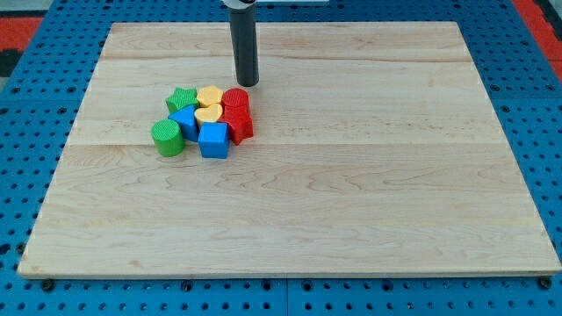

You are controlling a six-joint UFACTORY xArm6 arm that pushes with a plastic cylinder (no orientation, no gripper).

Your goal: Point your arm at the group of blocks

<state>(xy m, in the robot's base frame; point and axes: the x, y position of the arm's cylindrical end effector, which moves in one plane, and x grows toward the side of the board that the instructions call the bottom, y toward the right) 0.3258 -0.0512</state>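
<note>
A tight group of blocks sits on the wooden board left of centre. It holds a green star [182,98], a yellow hexagon-like block [210,95], a yellow heart [208,113], a red cylinder [235,101], a red block [239,125] of unclear shape, a blue block [185,120] of unclear shape, a blue cube [213,140] and a green cylinder [167,138]. My dark rod comes down from the view's top. My tip [248,83] rests on the board just above and to the right of the red cylinder, a small gap away.
The light wooden board [369,175] lies on a blue perforated surface [35,105] that surrounds it. Red perforated patches show at the view's top corners [18,26].
</note>
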